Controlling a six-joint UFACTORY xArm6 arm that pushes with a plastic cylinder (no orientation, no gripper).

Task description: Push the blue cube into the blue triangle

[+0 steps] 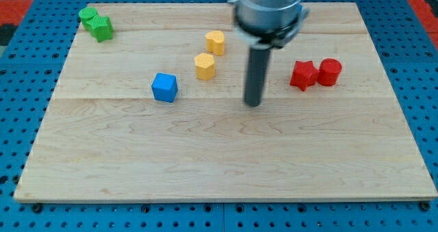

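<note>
A blue cube (164, 87) sits on the wooden board left of centre. No blue triangle shows in this view; the arm's body at the view's top may hide part of the board. My tip (254, 104) rests on the board near the centre, well to the right of the blue cube and a little lower in the view. It touches no block.
A yellow hexagonal block (204, 66) and a yellow heart-like block (215, 42) lie between cube and rod, higher up. A red star-like block (302, 75) and a red cylinder (330, 72) sit at right. Two green blocks (96, 24) sit at the top left corner.
</note>
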